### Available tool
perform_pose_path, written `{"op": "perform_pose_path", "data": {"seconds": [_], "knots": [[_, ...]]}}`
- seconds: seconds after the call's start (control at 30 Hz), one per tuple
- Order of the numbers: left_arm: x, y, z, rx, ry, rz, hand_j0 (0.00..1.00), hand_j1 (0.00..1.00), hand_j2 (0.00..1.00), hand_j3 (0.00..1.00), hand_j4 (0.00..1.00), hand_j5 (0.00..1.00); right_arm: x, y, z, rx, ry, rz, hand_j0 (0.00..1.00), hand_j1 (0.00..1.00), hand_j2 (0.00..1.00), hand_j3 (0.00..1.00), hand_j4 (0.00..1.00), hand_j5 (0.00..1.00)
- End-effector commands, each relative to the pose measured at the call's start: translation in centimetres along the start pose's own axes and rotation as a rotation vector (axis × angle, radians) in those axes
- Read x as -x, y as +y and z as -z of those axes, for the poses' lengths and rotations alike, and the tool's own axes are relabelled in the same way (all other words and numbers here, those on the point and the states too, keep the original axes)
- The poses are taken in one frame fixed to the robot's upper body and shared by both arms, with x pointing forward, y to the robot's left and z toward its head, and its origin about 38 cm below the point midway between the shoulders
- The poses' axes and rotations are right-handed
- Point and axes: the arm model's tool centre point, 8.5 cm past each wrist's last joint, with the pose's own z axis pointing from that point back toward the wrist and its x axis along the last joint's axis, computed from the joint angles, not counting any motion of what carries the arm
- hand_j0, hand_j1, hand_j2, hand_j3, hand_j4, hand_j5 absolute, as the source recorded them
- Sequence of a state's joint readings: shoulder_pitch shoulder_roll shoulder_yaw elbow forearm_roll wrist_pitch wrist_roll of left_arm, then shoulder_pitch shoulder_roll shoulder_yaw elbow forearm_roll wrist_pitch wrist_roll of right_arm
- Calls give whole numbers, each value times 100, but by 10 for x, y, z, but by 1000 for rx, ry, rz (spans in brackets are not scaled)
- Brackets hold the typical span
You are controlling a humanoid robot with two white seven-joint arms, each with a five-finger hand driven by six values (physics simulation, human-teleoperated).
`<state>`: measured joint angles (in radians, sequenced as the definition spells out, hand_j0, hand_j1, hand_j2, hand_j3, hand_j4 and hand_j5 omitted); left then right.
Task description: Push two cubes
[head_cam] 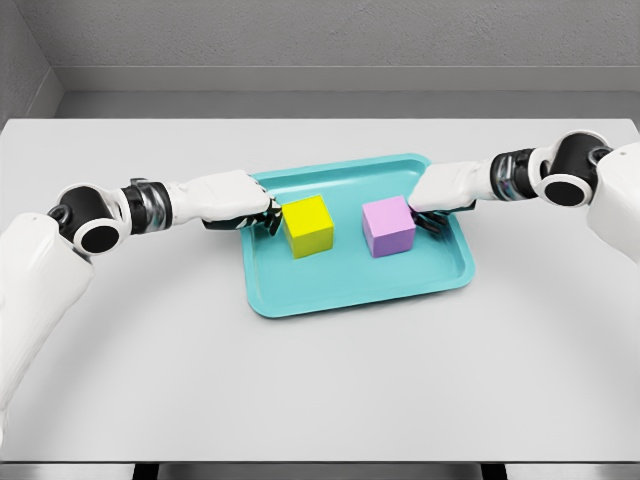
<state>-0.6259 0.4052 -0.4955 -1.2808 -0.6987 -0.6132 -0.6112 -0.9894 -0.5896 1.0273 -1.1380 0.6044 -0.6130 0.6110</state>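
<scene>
1. We look down from the robot's head onto a pale grey counter (pixel 320 390), with a grey wall behind it.
2. A shallow teal tray (pixel 350 290) lies near the middle of the counter, turned slightly so its right end sits a little higher in the view.
3. Two cubes stand inside the tray, apart from each other with bare tray floor between them.
4. The yellow cube (pixel 307 226) is at about nine o'clock in the tray.
5. The lilac cube (pixel 388 226) is at about three o'clock in the tray.
6. The left robot hand (pixel 240 203) reaches in from nine o'clock; its dark fingertips (pixel 271 221) are curled together and sit right at the yellow cube's left face, holding nothing.
7. The right robot hand (pixel 445 190) reaches in from two o'clock; its fingers are curled together at the lilac cube's right side, gripping nothing. We cannot tell whether they touch it.
</scene>
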Motion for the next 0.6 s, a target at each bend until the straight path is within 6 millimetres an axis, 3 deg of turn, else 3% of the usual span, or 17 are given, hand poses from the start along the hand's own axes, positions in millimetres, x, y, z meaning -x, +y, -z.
{"op": "perform_pose_path", "data": {"seconds": [0.0, 0.57], "knots": [[0, -1, 0, -1, 1, -5, 41, 41, 41, 41, 41, 41, 0, -1, 0, 4, -1, 3, 13, 13, 13, 13, 13, 13], [-2, -1, 4, -8, -4, -16, 41, 41, 41, 41, 41, 41, 10, 1, -6, 0, 25, 17, 13, 13, 13, 13, 13, 13]]}}
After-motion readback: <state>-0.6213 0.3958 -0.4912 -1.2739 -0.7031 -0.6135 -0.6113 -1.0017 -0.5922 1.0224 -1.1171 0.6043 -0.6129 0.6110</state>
